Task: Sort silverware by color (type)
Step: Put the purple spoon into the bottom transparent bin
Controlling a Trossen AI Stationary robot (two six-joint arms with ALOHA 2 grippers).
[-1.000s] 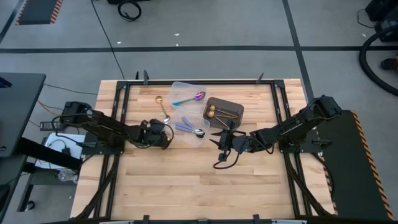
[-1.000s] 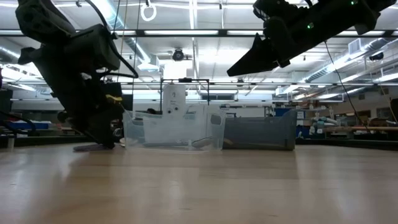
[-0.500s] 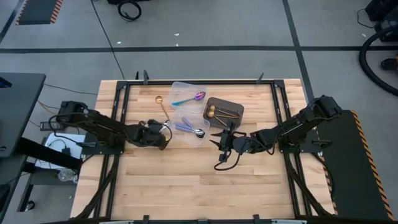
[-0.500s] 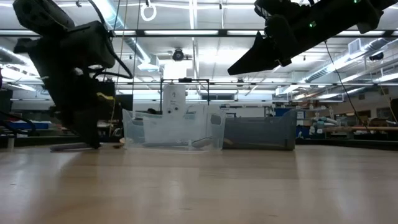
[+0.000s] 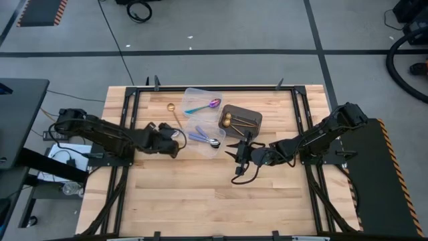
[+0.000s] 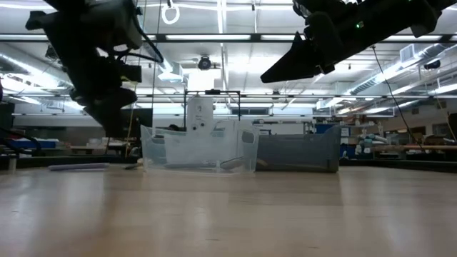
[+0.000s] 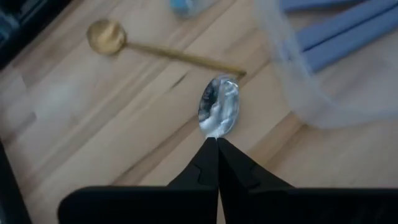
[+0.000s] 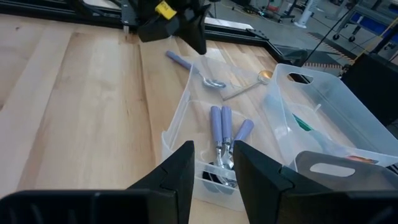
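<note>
The left hand (image 7: 217,146) is now hanging with its two fingers pressed together; a second ago they were standing spread, low over the worktop (image 5: 200,194). Over that second the arm has been rising, and in the low view it is sitting clearly higher than before. Nothing is showing between the fingers. The silver spoon with the lavender handle (image 8: 199,73) is still lying flat on the worktop just outside the clear tub of lavender-handled spoons (image 8: 177,140), on the side away from the dark bin (image 5: 241,119). Its bowl is showing just beyond the closed fingertips in the left wrist view. A gold spoon (image 7: 107,36) is lying a little farther out from that tub on the same side.

By the look of it the pinch is coming up empty, so this spoon is not getting any closer to its matching tub, and another try at the handle is probably needed.

The right hand (image 8: 211,155) is waiting with fingers spread, raised off the worktop on the opposite side of that tub
</note>
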